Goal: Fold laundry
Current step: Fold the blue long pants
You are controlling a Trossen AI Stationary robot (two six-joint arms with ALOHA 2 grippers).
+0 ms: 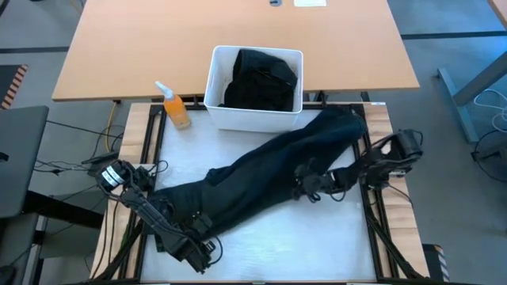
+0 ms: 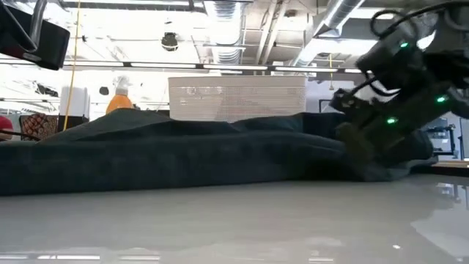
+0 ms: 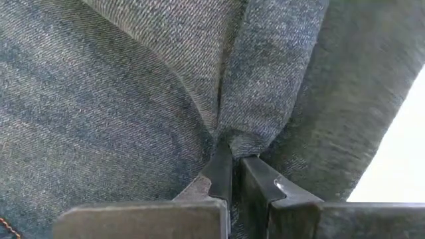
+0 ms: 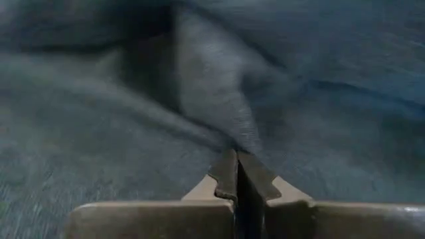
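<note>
Dark navy trousers [image 1: 261,174] lie spread slantwise on the white table, from near left to far right. In the low view the trousers [image 2: 183,150] form a long low heap. My left gripper [image 1: 202,229] is shut on cloth at the trousers' near-left end. My right gripper [image 1: 305,188] is shut on cloth at the trousers' near edge, past halfway toward the far-right end. Black clothing [image 1: 261,79] fills the white bin [image 1: 214,95] at the far edge. My left gripper pinches a raised fold of the trousers' cloth [image 3: 236,141] between its two fingers, coming steeply from above. Creases run out from the pinch, and the cloth around it lies on the table. My right gripper pinches a small ridge of the trousers' cloth [image 4: 240,143] between its two fingers, slanting down from the table's right side. The cloth around the pinch rests on the table.
An orange spray bottle [image 1: 176,107] stands left of the bin, at the table's far left. A wooden desk [image 1: 238,32] lies beyond the bin. Bare white tabletop [image 1: 301,245] shows along the near edge.
</note>
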